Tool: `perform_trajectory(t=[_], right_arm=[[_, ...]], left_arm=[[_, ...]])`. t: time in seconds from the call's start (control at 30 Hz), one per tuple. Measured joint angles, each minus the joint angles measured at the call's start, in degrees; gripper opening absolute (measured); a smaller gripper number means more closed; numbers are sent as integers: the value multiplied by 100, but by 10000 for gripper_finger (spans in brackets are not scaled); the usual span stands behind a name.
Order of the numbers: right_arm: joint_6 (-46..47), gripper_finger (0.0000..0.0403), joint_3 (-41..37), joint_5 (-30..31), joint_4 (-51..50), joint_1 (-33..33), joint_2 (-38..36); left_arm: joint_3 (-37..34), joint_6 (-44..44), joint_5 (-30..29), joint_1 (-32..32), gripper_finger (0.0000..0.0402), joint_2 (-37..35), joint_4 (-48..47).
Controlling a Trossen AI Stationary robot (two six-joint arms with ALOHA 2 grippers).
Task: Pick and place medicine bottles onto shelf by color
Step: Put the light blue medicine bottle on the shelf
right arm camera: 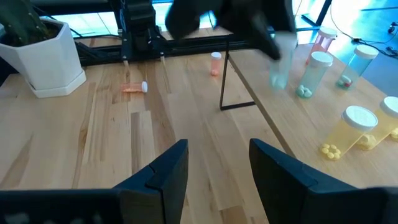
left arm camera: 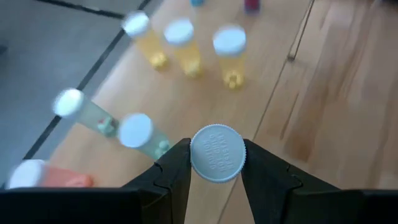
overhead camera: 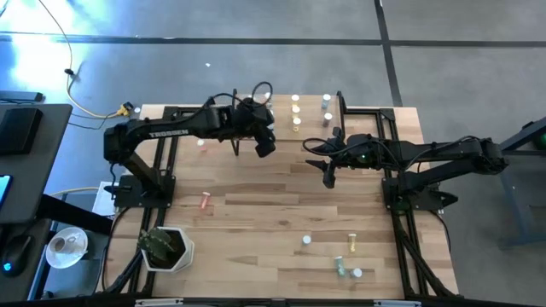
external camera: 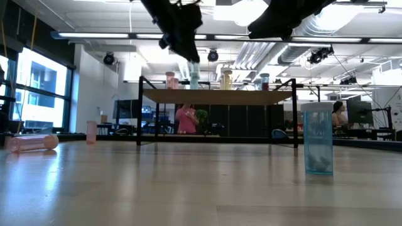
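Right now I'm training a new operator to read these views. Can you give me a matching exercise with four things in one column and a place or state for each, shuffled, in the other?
Things
1. left gripper
2. right gripper
3. yellow bottles
4. white plant pot

Place or state
A. standing on the tabletop
B. standing on the shelf
C. jaws open, nothing between them
D. jaws shut on a white-capped bottle

Pairs: 1-D, 2-C, 3-B, 4-A
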Motion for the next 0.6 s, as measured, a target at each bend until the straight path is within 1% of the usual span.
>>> perform_trajectory(t=[0.23,0.47,0.6], right_arm=[[-12,162,0,0,0,0,0],[-13,162,0,0,-2,0,0],[89,162,0,-1,-1,0,0]], left_arm=[[-6,94,-90,-2,117,300,-71],[-6,49,-135,104,117,352,-125],[-6,-168,-62,167,117,349,-100]])
